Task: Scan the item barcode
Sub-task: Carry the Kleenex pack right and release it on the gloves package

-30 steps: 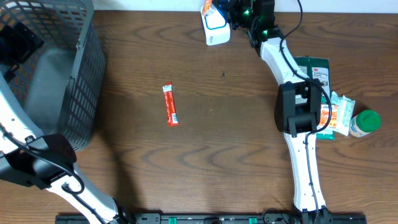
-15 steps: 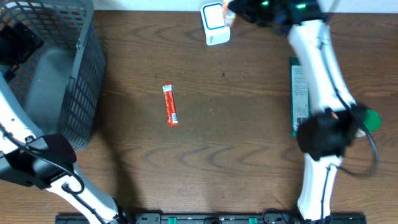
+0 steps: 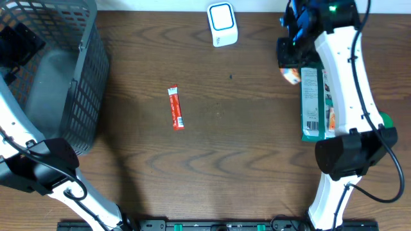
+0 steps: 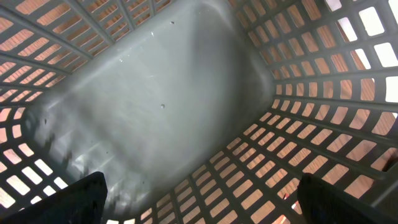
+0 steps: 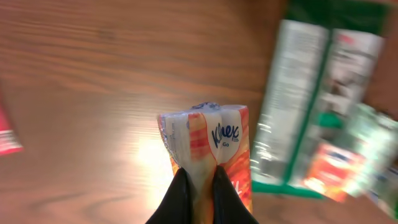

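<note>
Tissue pack: clamped in right gripper, jaws pinched together on its lower edge. Wrapper is orange and white, reads "Kleenex" with "Go" under it. No barcode shows on the face toward the wrist cam. In the overhead view it hangs over the far right part of the worktop, just off the far end of the green package and well to the right of the scanner.

Basket: grey mesh, far left corner. Left gripper is inside it, fingers spread wide, nothing between them, only the grey floor below.

Green package: flat, lengthwise along the right edge, partly under the right arm. White label strip with a barcode at its near end; text too small to read.

Scanner: white, blue-framed window, at the far edge near centre.

Red sachet: thin stick, left of centre, white patch at its near end, print unreadable.
</note>
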`<move>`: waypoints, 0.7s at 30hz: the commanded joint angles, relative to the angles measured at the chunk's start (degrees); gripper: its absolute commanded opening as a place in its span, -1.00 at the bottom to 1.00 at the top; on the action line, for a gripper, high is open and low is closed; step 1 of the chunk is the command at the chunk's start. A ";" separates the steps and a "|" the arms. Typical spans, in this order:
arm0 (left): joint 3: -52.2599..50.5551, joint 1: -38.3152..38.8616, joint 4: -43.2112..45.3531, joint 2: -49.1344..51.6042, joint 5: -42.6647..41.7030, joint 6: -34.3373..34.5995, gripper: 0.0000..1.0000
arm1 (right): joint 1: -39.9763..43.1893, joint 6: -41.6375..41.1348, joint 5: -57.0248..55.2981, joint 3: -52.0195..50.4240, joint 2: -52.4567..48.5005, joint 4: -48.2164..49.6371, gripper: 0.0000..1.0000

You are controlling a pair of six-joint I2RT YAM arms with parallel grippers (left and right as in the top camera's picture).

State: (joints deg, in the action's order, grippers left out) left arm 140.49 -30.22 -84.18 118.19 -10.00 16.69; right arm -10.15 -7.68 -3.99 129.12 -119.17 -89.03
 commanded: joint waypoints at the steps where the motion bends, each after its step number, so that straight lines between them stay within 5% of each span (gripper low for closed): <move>1: 0.96 0.02 -0.20 -1.29 0.13 0.07 0.96 | 1.70 -3.63 -13.09 -3.10 -0.11 0.22 -0.98; 21: 0.96 0.02 -0.20 -1.29 0.15 0.07 0.96 | 13.88 -5.14 -16.46 -34.27 -0.11 23.82 -0.94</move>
State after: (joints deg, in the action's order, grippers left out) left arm 140.49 -30.22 -84.16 118.17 -10.02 16.69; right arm 1.91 -11.81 -20.21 96.44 -119.35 -66.04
